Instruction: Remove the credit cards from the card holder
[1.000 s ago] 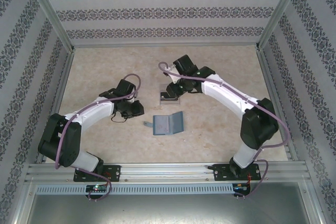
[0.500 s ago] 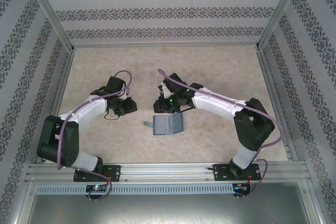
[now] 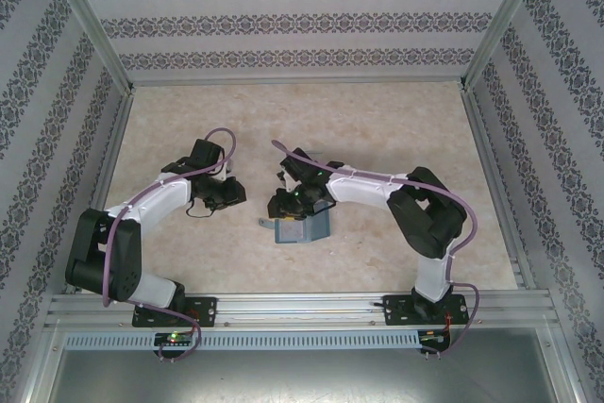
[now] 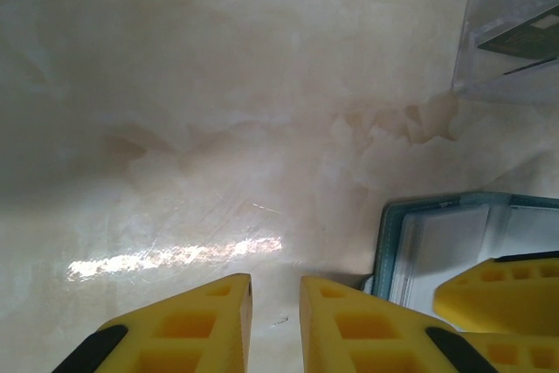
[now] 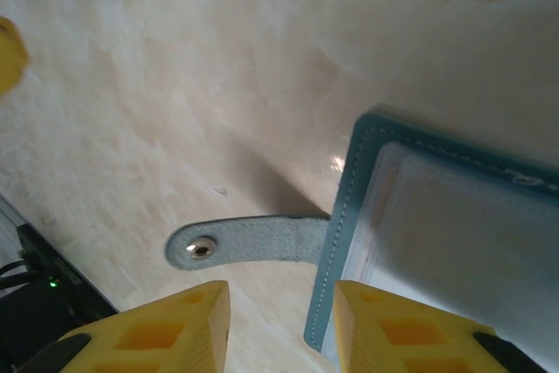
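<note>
Card holder (image 5: 454,233): stitched teal edge, glossy panel, rounded snap tab (image 5: 236,242).

On my feed, the left arm (image 3: 160,197) and right arm (image 3: 363,186) are white shells between chunky black joints on black bases (image 3: 175,310), each trailing a looped mauve cable (image 3: 221,130), and their jaws are yellow blocks with rectangular pockets and black patches.
</note>
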Available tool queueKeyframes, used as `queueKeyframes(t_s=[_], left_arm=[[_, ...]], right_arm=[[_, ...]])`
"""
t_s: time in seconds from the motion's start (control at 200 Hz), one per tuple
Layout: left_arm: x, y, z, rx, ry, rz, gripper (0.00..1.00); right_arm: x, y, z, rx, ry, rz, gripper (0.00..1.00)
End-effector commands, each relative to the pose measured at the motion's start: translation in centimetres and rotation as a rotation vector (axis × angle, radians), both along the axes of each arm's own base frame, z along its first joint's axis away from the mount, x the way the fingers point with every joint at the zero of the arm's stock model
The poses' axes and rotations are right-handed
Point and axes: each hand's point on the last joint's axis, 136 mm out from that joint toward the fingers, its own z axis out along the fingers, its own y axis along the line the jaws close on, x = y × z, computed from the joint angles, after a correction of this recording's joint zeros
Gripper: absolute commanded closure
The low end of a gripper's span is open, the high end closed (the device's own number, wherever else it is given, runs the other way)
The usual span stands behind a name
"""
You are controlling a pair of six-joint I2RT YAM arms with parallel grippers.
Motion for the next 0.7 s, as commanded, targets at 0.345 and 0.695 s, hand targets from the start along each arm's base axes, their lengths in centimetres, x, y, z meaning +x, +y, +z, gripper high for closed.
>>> queueKeyframes(t_s=[0.345, 0.695], left_arm=[[-0.3, 0.1, 0.6, -0.018, -0.001, -0.010, 0.78], [0.0, -0.7, 0.5, -0.038, 0.004, -0.014, 0.78]], right_arm=[[-2.0, -1.3, -2.3, -0.086, 0.052, 0.008, 0.60], [-2.2, -2.3, -2.0, -0.114, 0.027, 0.006, 0.57]])
